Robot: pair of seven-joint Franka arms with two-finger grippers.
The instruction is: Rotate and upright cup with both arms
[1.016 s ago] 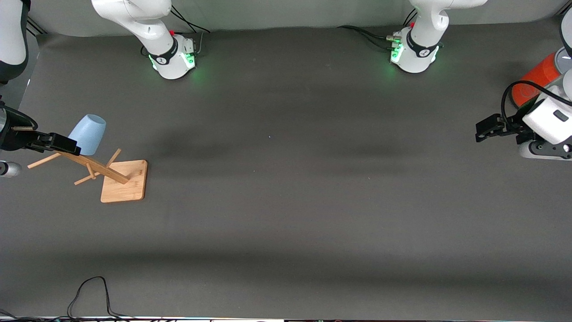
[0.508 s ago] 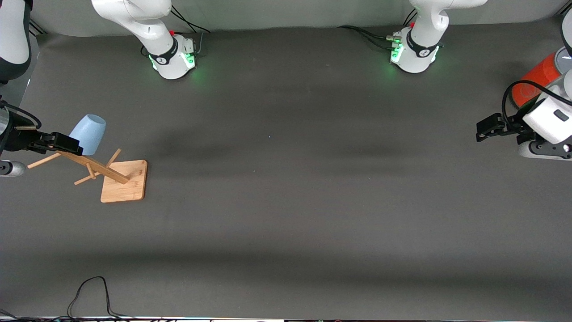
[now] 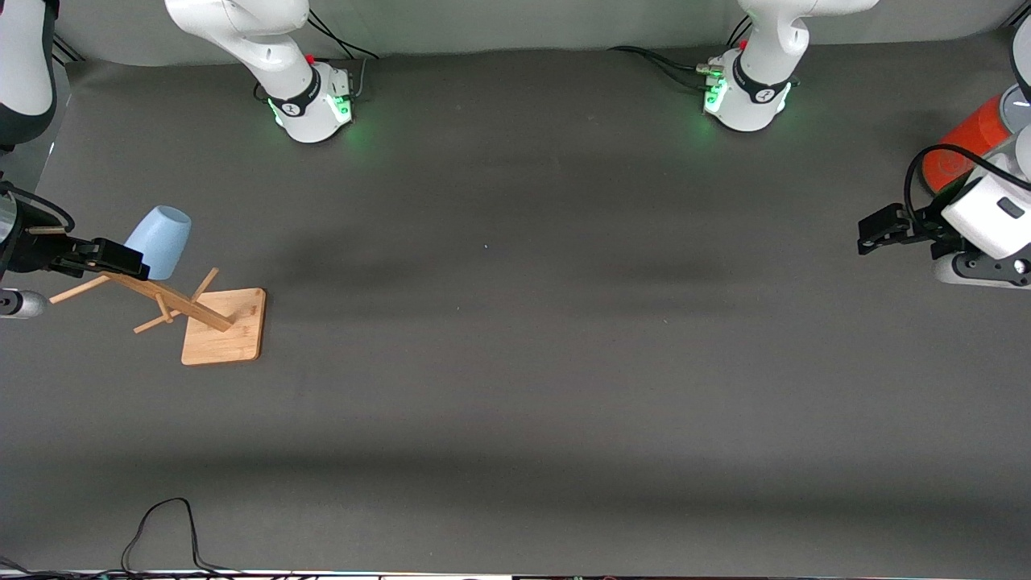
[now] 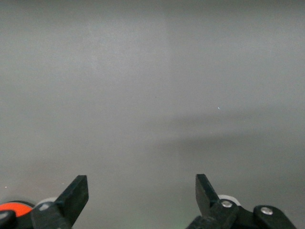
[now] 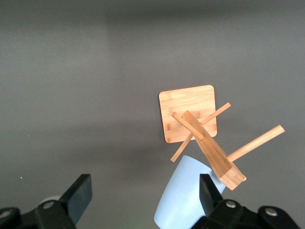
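The light-blue cup (image 3: 159,240) hangs tilted, mouth down and base up, on a peg of a wooden rack (image 3: 193,304) at the right arm's end of the table. My right gripper (image 3: 121,258) is open and well above the rack's top and the cup. In the right wrist view the cup (image 5: 183,200) lies below the open jaws of my right gripper (image 5: 145,191), partly hidden by one finger (image 5: 209,191), not clamped. My left gripper (image 3: 878,229) is open and empty above the left arm's end of the table. In the left wrist view it (image 4: 142,191) has only bare mat under it.
The rack stands on a square wooden base (image 3: 224,326) with several pegs sticking out. An orange-red cylinder (image 3: 962,149) stands by the left arm, its edge showing in the left wrist view (image 4: 12,208). A black cable (image 3: 161,524) loops at the table's near edge.
My right gripper has edged very slightly toward the cup. The cup, the rack and the left arm have not visibly moved.
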